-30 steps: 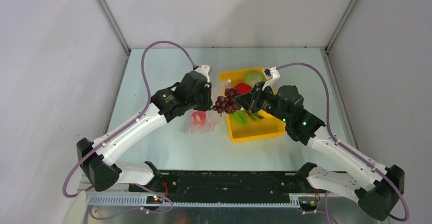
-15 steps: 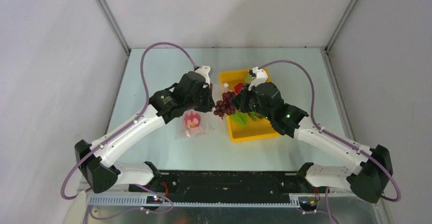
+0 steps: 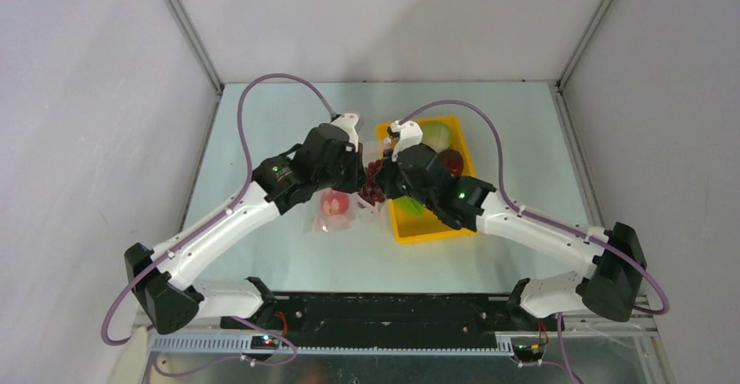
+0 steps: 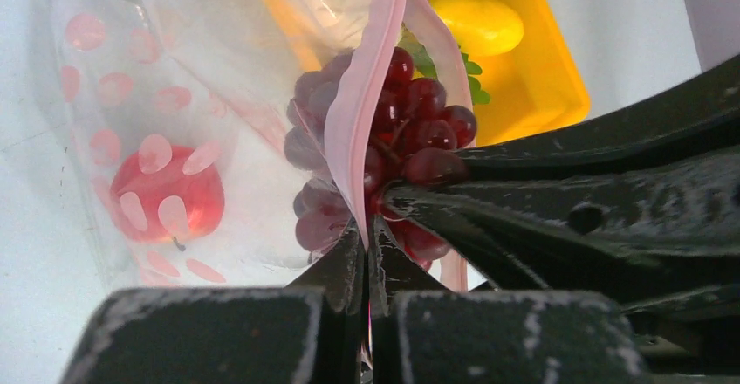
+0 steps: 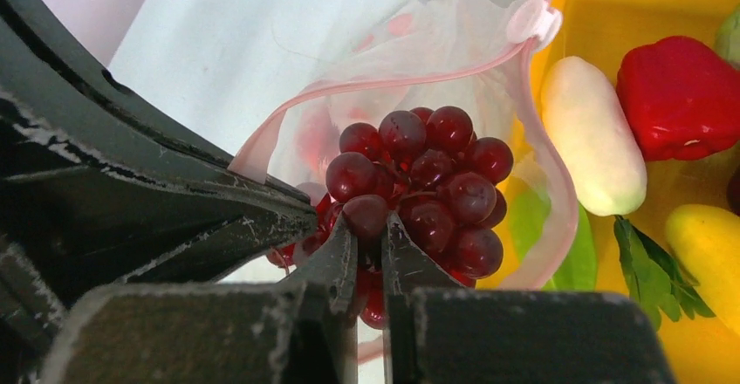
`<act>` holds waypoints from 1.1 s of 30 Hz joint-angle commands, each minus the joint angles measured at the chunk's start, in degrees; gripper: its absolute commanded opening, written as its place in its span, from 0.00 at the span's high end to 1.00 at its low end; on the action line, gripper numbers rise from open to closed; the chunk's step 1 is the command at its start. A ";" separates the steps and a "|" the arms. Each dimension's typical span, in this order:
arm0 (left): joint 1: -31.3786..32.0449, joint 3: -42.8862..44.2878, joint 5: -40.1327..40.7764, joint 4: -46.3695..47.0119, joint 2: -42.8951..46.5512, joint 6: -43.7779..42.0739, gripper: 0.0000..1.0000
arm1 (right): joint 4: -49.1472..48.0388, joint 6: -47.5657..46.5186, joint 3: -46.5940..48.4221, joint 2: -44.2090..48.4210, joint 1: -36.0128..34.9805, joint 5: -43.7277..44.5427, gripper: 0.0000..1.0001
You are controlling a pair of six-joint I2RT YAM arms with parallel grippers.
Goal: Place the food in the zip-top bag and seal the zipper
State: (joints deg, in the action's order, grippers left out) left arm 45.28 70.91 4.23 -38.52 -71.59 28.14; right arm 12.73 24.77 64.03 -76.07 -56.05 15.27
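Apple (image 4: 166, 196) at far left, inside zip-top bag (image 4: 105, 96), visible through dotted film. Left gripper (image 4: 366, 240) closed tight, pinching zipper (image 4: 377, 70) at near lip of bag mouth. Grapes (image 5: 419, 174) next, sitting in open mouth between the two pink lips, partly behind near bag wall. Right gripper (image 5: 367, 227) clamped on grape bunch from the right. Yellow tray (image 5: 611, 0) just beside bag, holding white radish (image 5: 593, 144), red pepper (image 5: 681, 96) and yellow piece (image 5: 711, 240).
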 commanded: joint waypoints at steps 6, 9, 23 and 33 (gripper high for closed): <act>-0.02 -0.66 -0.08 3.34 2.91 0.70 1.00 | -0.24 -2.16 6.26 -2.70 -1.73 1.22 0.60; -0.02 -0.77 1.24 3.08 2.88 0.88 1.00 | 0.12 -2.35 6.23 -1.71 -1.54 0.55 0.34; -0.95 -0.80 9.17 1.05 2.95 2.11 1.00 | 2.60 -1.02 1.93 12.40 -0.15 9.12 0.01; -1.40 -4.30 11.64 -0.70 2.93 3.88 1.00 | 10.68 8.93 -11.89 20.44 11.22 5.88 0.01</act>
State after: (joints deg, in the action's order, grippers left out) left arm 44.21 69.38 14.59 -39.48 -69.73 30.09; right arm 19.22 29.02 55.99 -55.90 -47.97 23.20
